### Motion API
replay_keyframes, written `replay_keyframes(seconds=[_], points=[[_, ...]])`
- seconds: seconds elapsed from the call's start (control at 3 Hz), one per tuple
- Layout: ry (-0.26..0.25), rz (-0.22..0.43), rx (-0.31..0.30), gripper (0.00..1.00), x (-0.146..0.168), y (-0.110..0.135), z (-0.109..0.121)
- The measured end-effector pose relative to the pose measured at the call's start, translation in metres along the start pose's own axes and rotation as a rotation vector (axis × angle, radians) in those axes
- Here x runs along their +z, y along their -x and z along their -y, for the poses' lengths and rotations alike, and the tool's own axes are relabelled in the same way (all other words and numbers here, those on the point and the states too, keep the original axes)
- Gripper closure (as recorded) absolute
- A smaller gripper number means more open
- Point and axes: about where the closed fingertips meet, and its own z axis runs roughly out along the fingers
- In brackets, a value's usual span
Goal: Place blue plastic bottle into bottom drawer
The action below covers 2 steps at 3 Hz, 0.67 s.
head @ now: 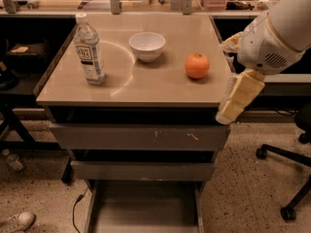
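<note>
The blue plastic bottle (89, 50), clear with a white cap and a white label, stands upright on the left part of the cabinet top (121, 89). At the foot of the cabinet the bottom drawer (146, 212) is pulled open, its flat grey floor bare. My gripper (234, 105) hangs off the cabinet's right front corner, pointing down and left, far from the bottle and holding nothing that I can see. The white arm housing (272, 42) is above it.
A white bowl (146, 45) and an orange (197, 65) sit on the top, right of the bottle. Two shut grey drawers (141, 137) lie above the open one. An office chair base (286, 178) is at right, a shoe (17, 222) at lower left.
</note>
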Motion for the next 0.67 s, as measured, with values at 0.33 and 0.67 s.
replay_keyframes(seconds=[0.33,0.67], points=[[-0.079,0.131,0.034,0.0,0.016,0.02,0.04],[-0.105,0.223,0.049,0.0,0.026,0.042,0.07]])
